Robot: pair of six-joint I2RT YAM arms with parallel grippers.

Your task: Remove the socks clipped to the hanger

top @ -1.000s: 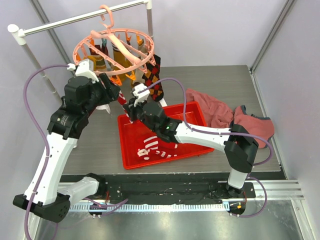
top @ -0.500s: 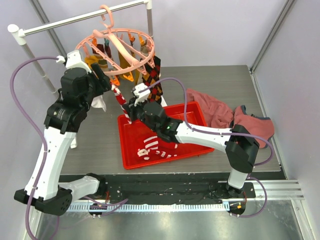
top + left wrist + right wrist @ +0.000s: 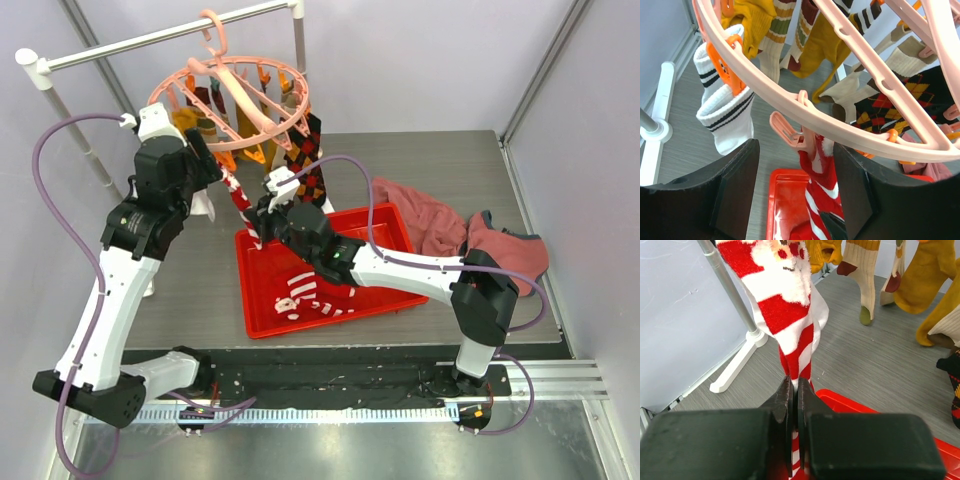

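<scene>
- My right gripper (image 3: 794,390) is pinched tight on the lower end of the red-and-white striped sock (image 3: 785,305), with the fabric squeezed between the two pads.
- That sock hangs stretched from a pink peg (image 3: 787,132) on the hanger (image 3: 250,112), running down toward the far-left corner of the red tray (image 3: 385,225).
- My left gripper (image 3: 795,150) is raised just under the hanger's ring, on the side nearest the table's left edge. Its jaws stand wide apart, one on each side of the pink peg and the sock's top, and I cannot tell whether either pad touches them.
- The hanger hooks over the white rail (image 3: 150,40) above the far-left corner of the table and sits tilted.
- Other socks are clipped around the ring: a white sock with dark bands (image 3: 725,110) on an orange peg (image 3: 727,62) toward the left edge, mustard socks (image 3: 755,15) on the far side, and an argyle sock (image 3: 310,165) on the side facing the table's middle.
- A second striped sock (image 3: 305,295) lies in the tray, which sits by the near edge.
- A reddish cloth (image 3: 440,225) lies heaped against the right edge.
</scene>
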